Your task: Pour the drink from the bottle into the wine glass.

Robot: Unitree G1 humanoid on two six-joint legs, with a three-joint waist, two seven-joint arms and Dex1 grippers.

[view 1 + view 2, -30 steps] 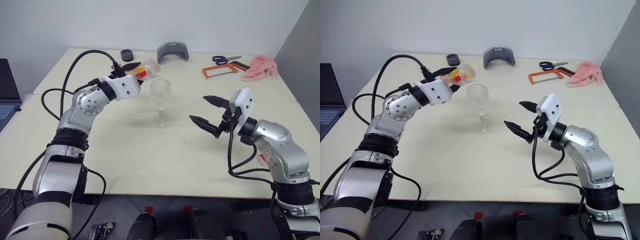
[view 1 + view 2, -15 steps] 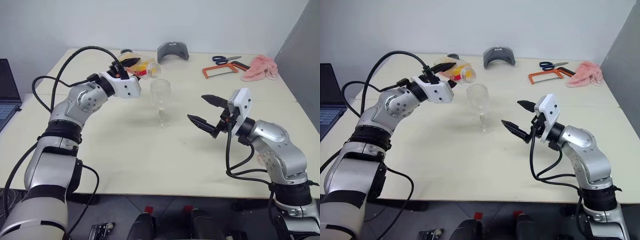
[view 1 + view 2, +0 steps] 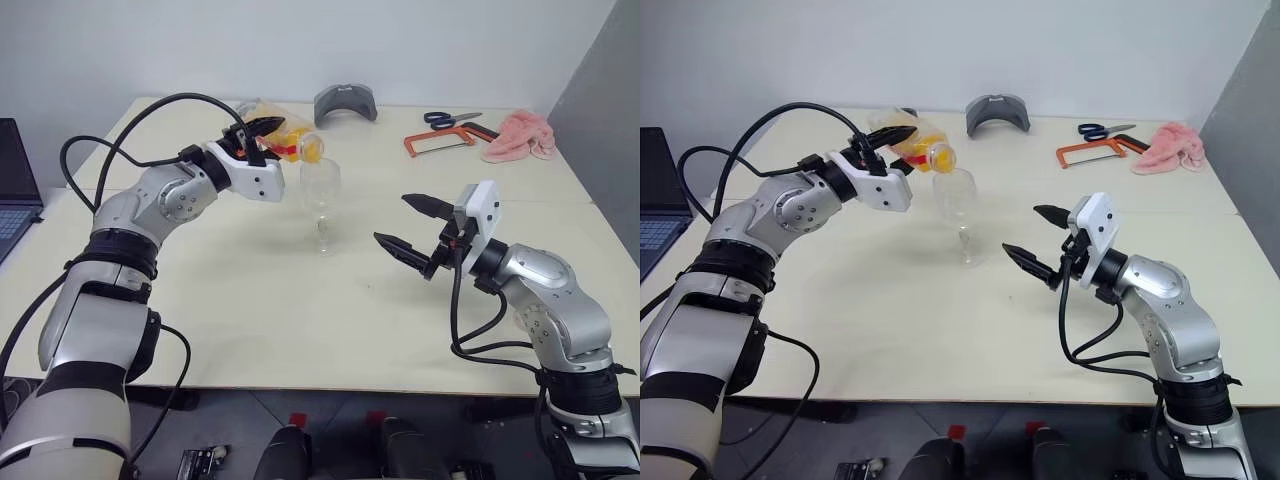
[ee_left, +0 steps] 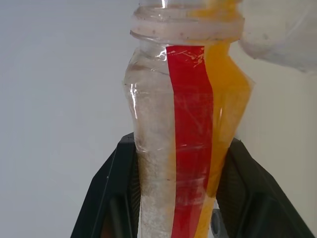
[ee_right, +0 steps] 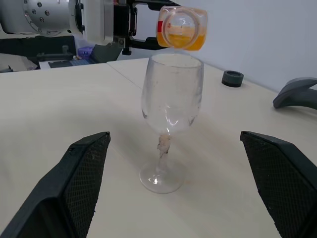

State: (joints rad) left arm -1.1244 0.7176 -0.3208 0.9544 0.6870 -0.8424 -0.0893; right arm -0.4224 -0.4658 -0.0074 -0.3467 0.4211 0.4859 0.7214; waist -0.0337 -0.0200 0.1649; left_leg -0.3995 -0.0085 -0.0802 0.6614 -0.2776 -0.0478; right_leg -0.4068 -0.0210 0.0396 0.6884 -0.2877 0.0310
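Tilted small clear plastic bottle (image 3: pixel 285 142) with red stripe hangs mouth-first over the clear stemmed wine glass (image 3: pixel 320 200).
Left fingers (image 3: pixel 262 135) clamp it, right fingers (image 3: pixel 412 223) gape empty; orange drink (image 5: pixel 181 37) at the mouth could splash past the rim onto the worktop (image 3: pixel 300 300).

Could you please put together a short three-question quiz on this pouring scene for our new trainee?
1. True or false: the left gripper is shut on the bottle, whose mouth is tipped over the wine glass.
2. What is the right gripper doing? A) gripping the glass stem B) open and holding nothing, apart from the glass C) holding the scissors
3. Fill in: the bowl of the wine glass looks ____ of drink so far.

Key
1. True.
2. B.
3. Empty; the orange liquid is in the bottle, pooled toward its neck.
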